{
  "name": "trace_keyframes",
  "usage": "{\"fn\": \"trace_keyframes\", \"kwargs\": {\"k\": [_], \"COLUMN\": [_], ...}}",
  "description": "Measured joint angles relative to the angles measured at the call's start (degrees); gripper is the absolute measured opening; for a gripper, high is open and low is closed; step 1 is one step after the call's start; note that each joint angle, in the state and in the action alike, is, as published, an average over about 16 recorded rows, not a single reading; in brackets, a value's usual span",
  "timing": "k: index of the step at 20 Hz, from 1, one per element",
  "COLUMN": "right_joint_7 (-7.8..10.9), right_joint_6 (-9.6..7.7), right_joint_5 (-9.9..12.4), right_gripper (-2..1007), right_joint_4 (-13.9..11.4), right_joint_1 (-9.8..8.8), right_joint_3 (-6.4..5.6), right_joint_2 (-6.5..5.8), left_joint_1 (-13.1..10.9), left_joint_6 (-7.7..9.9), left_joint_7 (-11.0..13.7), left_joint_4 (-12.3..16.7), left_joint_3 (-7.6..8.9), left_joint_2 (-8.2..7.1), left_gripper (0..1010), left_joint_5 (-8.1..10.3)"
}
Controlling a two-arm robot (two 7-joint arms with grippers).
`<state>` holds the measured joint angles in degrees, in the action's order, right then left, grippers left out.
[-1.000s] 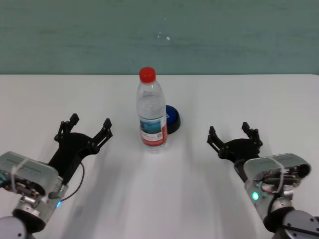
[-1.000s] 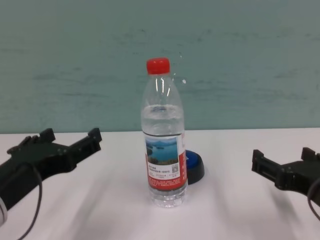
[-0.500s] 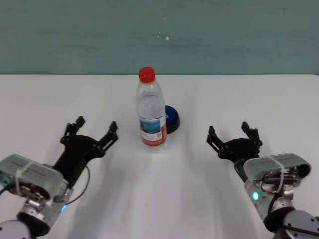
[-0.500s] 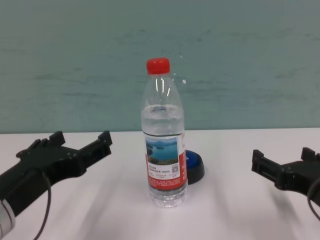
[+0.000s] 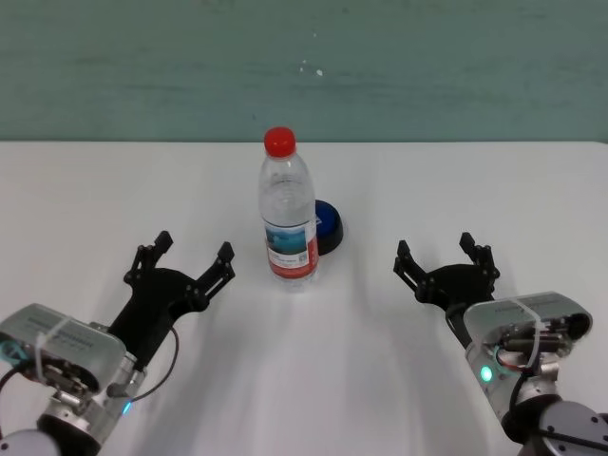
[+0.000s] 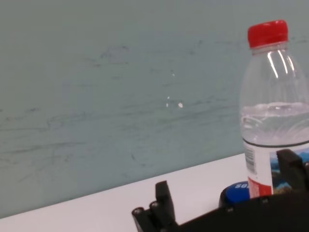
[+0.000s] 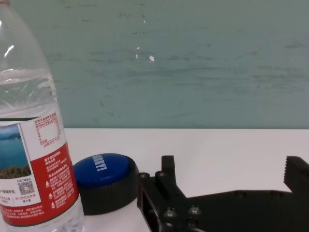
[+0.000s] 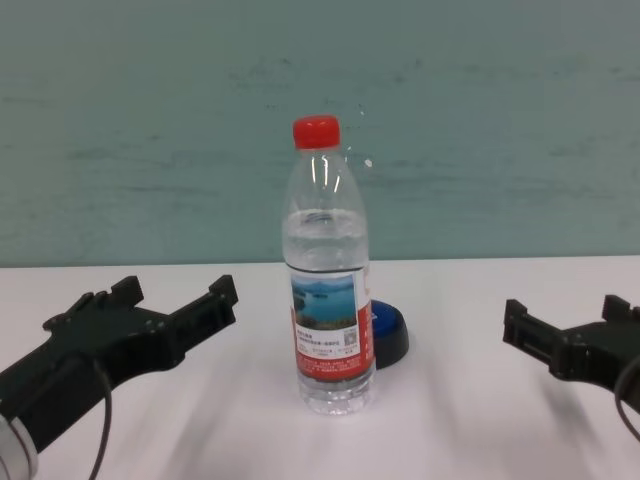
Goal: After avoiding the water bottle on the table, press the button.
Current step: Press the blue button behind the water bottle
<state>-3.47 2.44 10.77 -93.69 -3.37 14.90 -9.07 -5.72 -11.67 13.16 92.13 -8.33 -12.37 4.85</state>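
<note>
So we're at the approach: the left gripper (image 5: 193, 259), jaws apart, sits near the upright bottle (image 5: 288, 217), the button (image 5: 329, 226) tucked just behind it, right gripper (image 5: 446, 257) parked open, and next it probably needs to swing around that bottle.

The setting is a robot test bench in a laboratory-type room. A plain white table (image 5: 456, 190) runs up to a bare teal painted wall (image 5: 427, 66) with minor scuffs and white specks. No household or office furnishings are visible. The surface carries only test props: one water bottle (image 5: 289, 214) and one blue button (image 5: 329, 226).
</note>
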Motion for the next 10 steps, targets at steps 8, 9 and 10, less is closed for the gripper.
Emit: {"fn": "trace_keyframes", "kwargs": {"k": [8,9,10], "right_joint_7": [0.0,0.0,0.0], "right_joint_6": [0.0,0.0,0.0], "right_joint_5": [0.0,0.0,0.0], "right_gripper": [1004,1004,1004], "right_joint_4": [0.0,0.0,0.0], "right_joint_1": [0.0,0.0,0.0], "right_joint_3": [0.0,0.0,0.0], "right_joint_2": [0.0,0.0,0.0], "left_joint_1": [-0.4,-0.5,-0.5], "left_joint_6": [-0.32,-0.36,-0.4], "left_joint_7": [0.4,0.5,0.5], "left_joint_4": [0.3,0.3,0.3], "left_joint_3": [-0.34,-0.37,-0.4], "left_joint_2": [-0.43,-0.48,-0.52], "left_gripper": [1010,1010,1010], "left_joint_5": [0.35,0.37,0.39]}}
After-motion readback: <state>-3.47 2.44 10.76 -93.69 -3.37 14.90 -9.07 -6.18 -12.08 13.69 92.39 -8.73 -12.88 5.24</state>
